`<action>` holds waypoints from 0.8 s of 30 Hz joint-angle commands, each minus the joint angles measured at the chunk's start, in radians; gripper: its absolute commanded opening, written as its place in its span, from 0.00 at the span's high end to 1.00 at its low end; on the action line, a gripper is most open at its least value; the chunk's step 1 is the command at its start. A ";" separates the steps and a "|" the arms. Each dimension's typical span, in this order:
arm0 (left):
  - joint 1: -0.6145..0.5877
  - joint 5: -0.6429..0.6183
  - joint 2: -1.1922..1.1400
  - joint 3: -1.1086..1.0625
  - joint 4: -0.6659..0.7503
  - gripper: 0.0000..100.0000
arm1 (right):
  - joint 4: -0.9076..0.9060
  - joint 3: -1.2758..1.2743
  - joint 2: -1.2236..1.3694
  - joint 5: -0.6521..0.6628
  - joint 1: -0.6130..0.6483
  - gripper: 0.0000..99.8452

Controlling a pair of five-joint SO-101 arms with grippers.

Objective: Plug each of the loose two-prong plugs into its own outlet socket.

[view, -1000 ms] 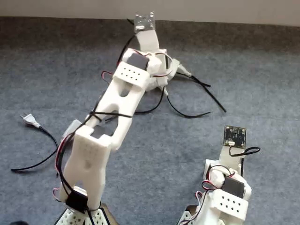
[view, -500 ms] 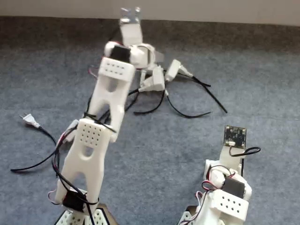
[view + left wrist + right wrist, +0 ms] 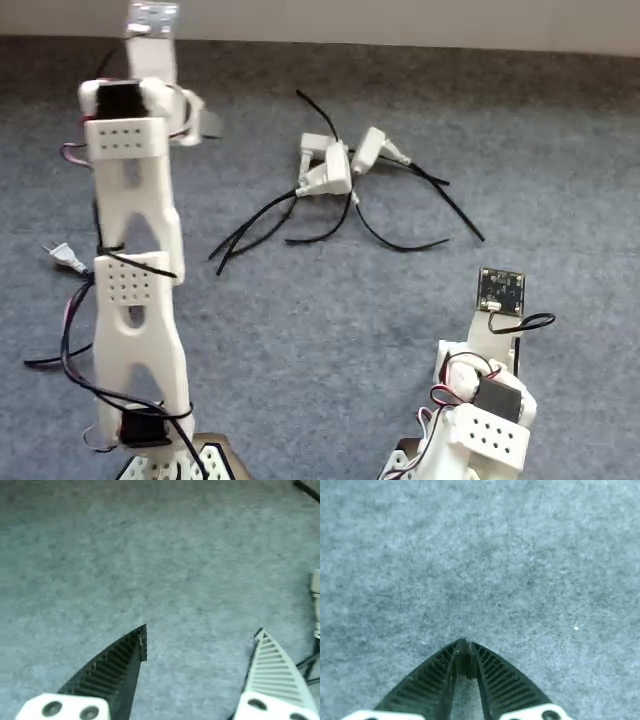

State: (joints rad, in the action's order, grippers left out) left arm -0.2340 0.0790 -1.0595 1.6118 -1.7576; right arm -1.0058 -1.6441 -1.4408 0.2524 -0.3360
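Three white outlet sockets [image 3: 325,168] with plugs at them [image 3: 370,148] lie in a cluster on the grey carpet, tangled with black cords [image 3: 400,245]. Another two-prong plug [image 3: 65,257] on a black cord lies at the left, beside the left arm. My left gripper [image 3: 201,637] hangs open over bare carpet at the far back left [image 3: 198,122], left of the cluster, with nothing in it. A white plug body [image 3: 316,600] shows at the edge of its wrist view. My right gripper [image 3: 465,652] is shut and empty, pointing down at the carpet near the front right.
The right arm [image 3: 485,400] is folded at the front right, its camera board [image 3: 500,290] facing up. A pale wall edge runs along the back. Open carpet lies between the cluster and the right arm.
The left arm has swung from over the socket cluster to the far back left, uncovering the sockets and cords. The right arm has not moved.
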 commanded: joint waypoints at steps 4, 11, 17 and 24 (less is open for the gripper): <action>-0.077 0.272 0.114 -0.328 -0.009 0.68 | 0.016 -0.008 -0.001 0.017 0.028 0.99; -0.082 0.608 0.447 -0.906 -0.005 0.71 | 0.018 -0.025 -0.001 0.017 0.030 0.99; -0.120 0.859 0.667 -1.280 -0.003 0.71 | 0.018 -0.025 -0.001 0.017 0.030 0.99; -0.166 1.034 0.771 -1.488 -0.002 0.71 | 0.018 -0.025 -0.001 0.017 0.030 0.99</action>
State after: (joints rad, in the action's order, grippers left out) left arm -0.3874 1.0702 -0.3567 0.1726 -1.7545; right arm -1.0058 -1.6533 -1.4454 0.2524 -0.3222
